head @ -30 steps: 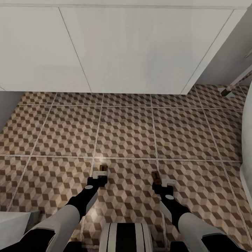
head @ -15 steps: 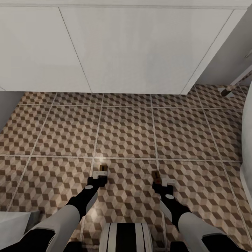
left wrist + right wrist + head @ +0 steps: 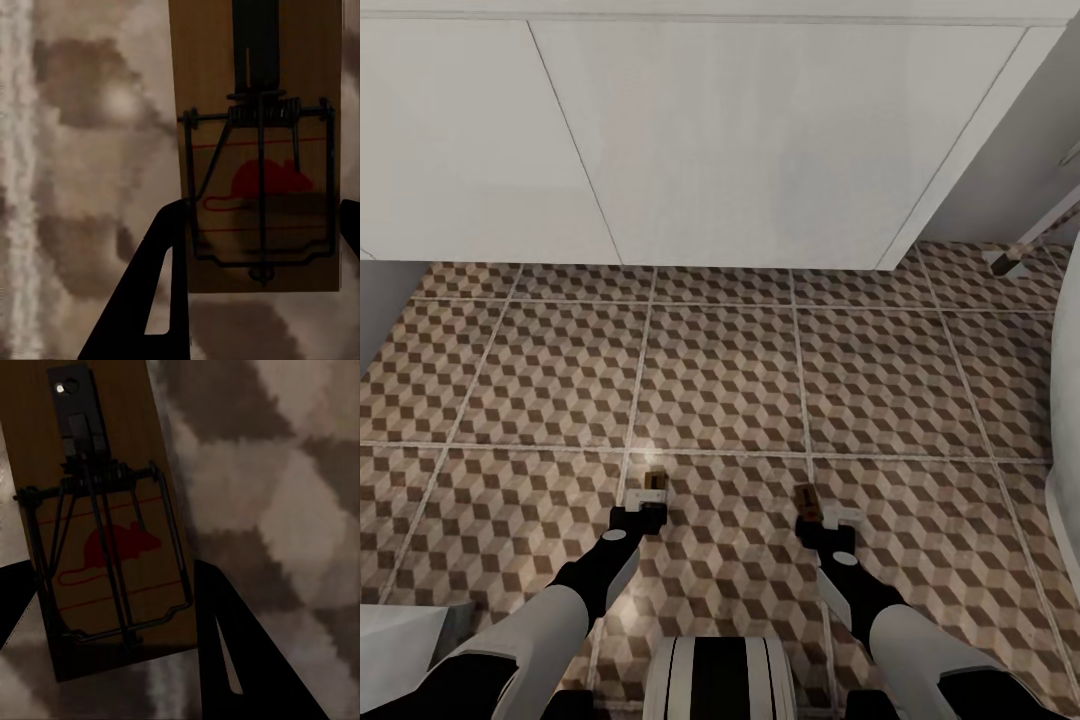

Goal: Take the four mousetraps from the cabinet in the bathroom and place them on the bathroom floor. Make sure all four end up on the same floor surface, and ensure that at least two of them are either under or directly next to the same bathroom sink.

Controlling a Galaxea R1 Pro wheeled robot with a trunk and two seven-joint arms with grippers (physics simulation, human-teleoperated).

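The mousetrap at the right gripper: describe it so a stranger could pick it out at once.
Start at the white cabinet front and come down the cube-patterned floor to the two arms. The right gripper has a small brown wooden mousetrap at its tip. Unlike the other mousetrap at the left gripper, it sits angled, over the grout line.

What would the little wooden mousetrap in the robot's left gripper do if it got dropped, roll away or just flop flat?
The mousetrap is a flat rectangular wooden board, so it would probably land flat on the tiled floor, not roll. It looks stiff and thin, likely light. Its wire spring might snap if bumped.
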